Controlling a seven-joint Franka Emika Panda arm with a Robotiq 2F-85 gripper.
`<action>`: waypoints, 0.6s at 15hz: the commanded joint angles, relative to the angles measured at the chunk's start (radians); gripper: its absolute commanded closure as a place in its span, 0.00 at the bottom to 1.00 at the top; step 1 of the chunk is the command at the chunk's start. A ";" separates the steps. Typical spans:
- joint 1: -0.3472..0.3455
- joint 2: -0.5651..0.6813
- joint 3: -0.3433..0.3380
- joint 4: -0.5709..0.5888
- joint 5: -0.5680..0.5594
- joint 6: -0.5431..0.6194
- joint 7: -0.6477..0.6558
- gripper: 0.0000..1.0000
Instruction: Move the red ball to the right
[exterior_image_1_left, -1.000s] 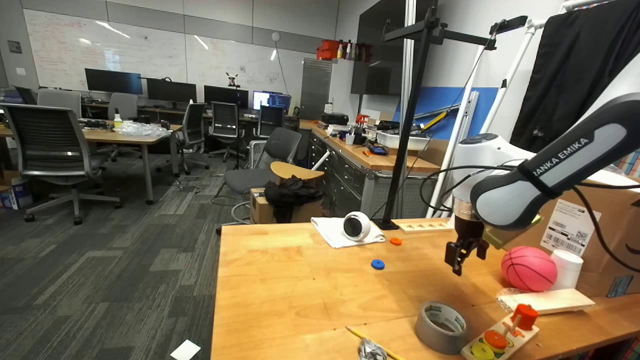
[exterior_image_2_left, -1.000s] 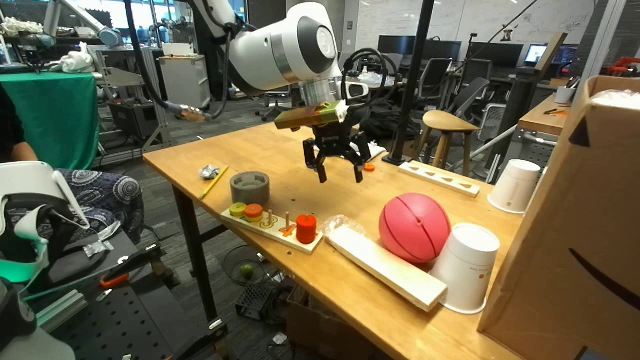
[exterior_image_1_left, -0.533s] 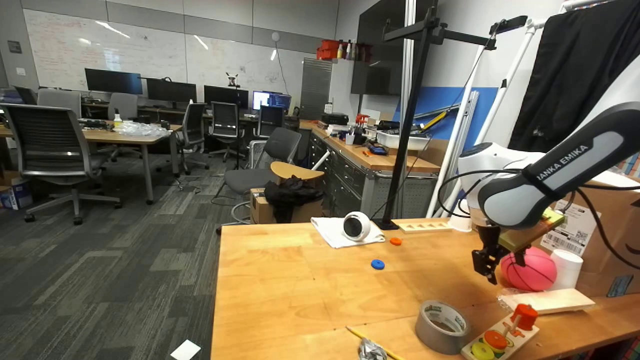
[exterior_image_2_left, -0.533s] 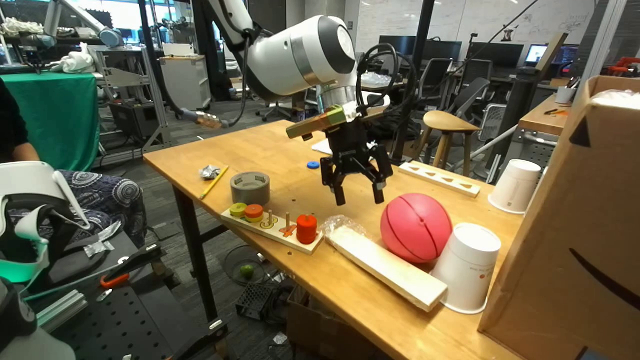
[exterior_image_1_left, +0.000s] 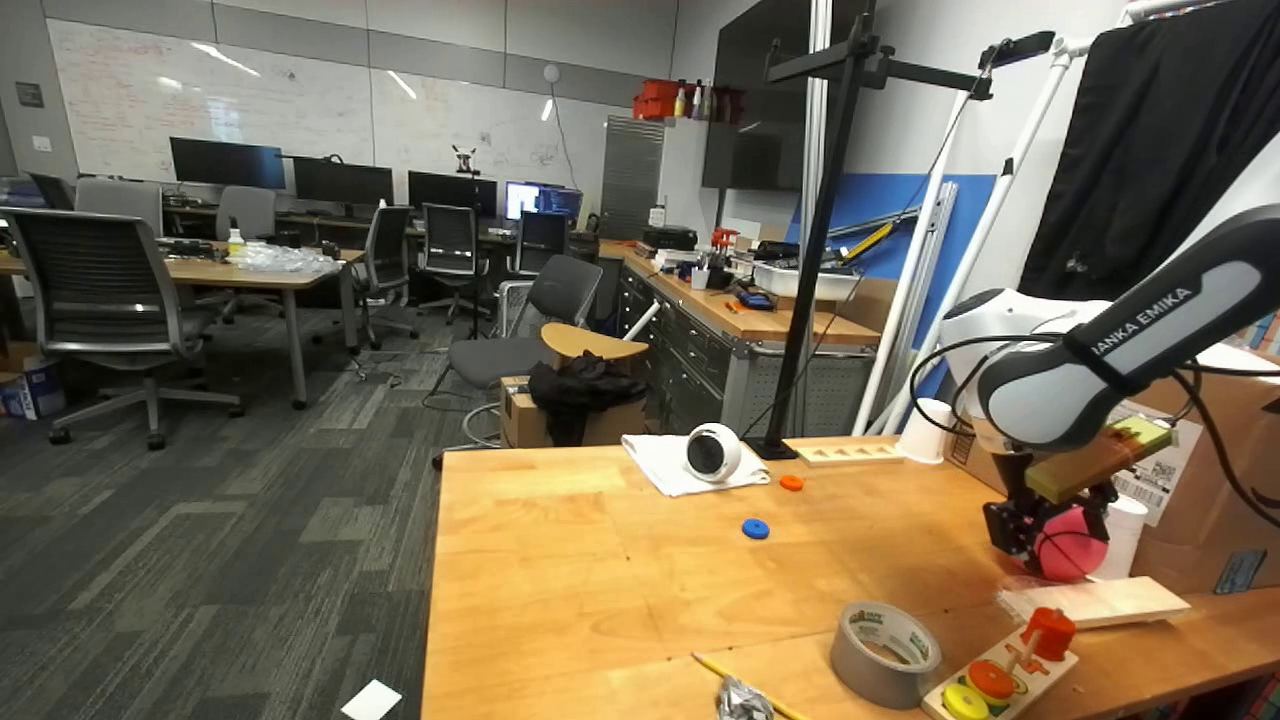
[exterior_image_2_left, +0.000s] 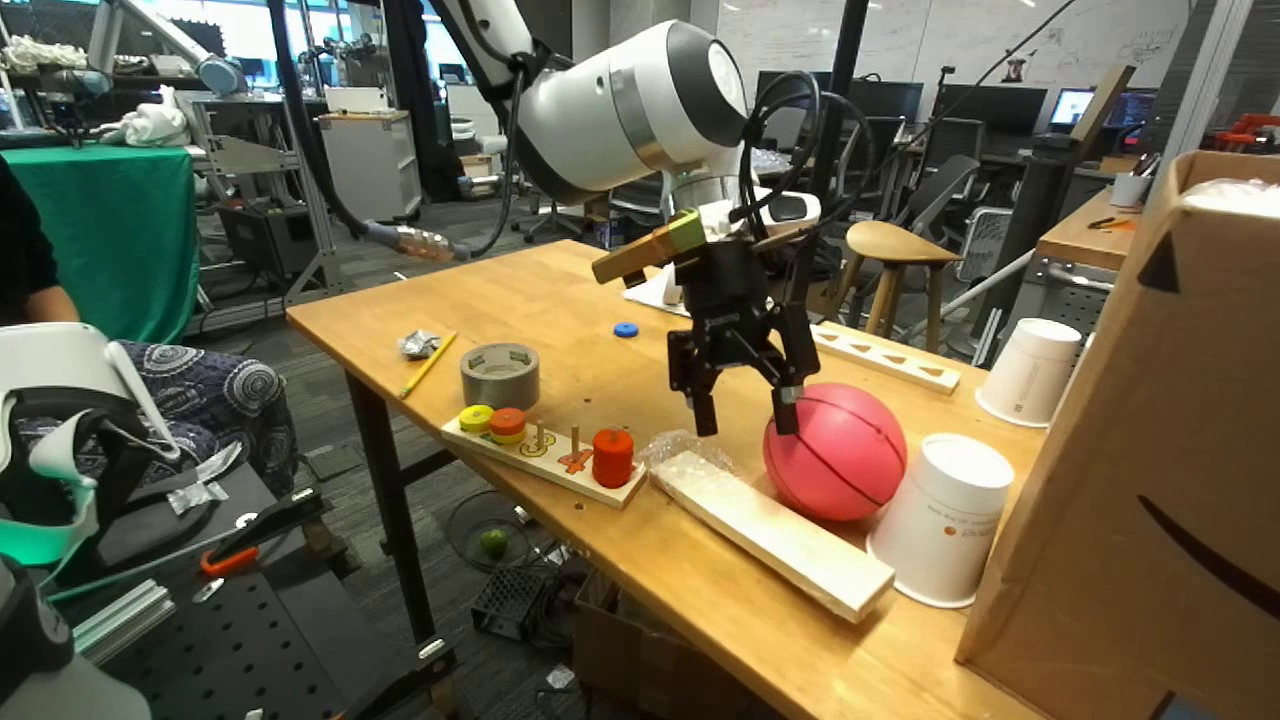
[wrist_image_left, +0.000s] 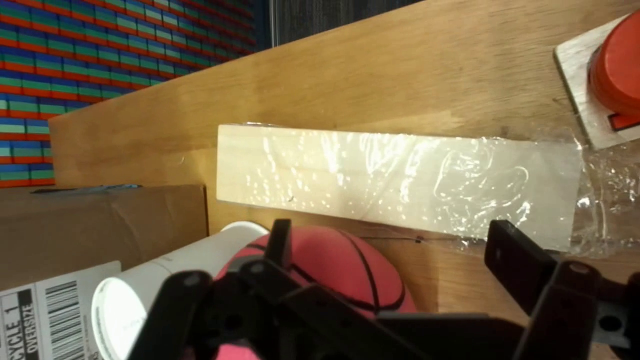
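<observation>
Pinkish-red ball (exterior_image_2_left: 838, 458) with dark seams sits on the tabletop (exterior_image_2_left: 480, 310), just beside a plastic-wrapped wooden plank (exterior_image_2_left: 775, 535) and up against, or very nearly against, an inverted white cup (exterior_image_2_left: 945, 530). End effector (exterior_image_2_left: 746, 415) is right at the ball, fingers spread wide, holding nothing. In the wrist view one finger (wrist_image_left: 279, 242) overlaps the ball and its opposite is well clear, near the plank; can't tell if anything touches. Probably lining up a grasp or a push; whose "right" is meant isn't clear. Risks: ball isn't centred between the fingers, so lowering here would likely land a fingertip on its side or top and set it rolling. Rolling cupward, it probably slides or tips the cup toward the cardboard box (exterior_image_2_left: 1140, 450) beyond. Ball may also be too broad for the grip; an off-centre squeeze would squirt it out. Loose wrap could snag a finger if it drifts over the plank. Peg board (exterior_image_2_left: 548, 462) and tape roll (exterior_image_2_left: 500, 378) sit farther off, lower risk.
</observation>
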 joint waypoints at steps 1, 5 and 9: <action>-0.025 0.001 0.010 0.013 0.033 0.008 -0.006 0.00; -0.026 0.016 0.028 0.011 0.084 0.100 -0.015 0.00; -0.005 0.050 0.052 0.023 0.100 0.232 -0.032 0.00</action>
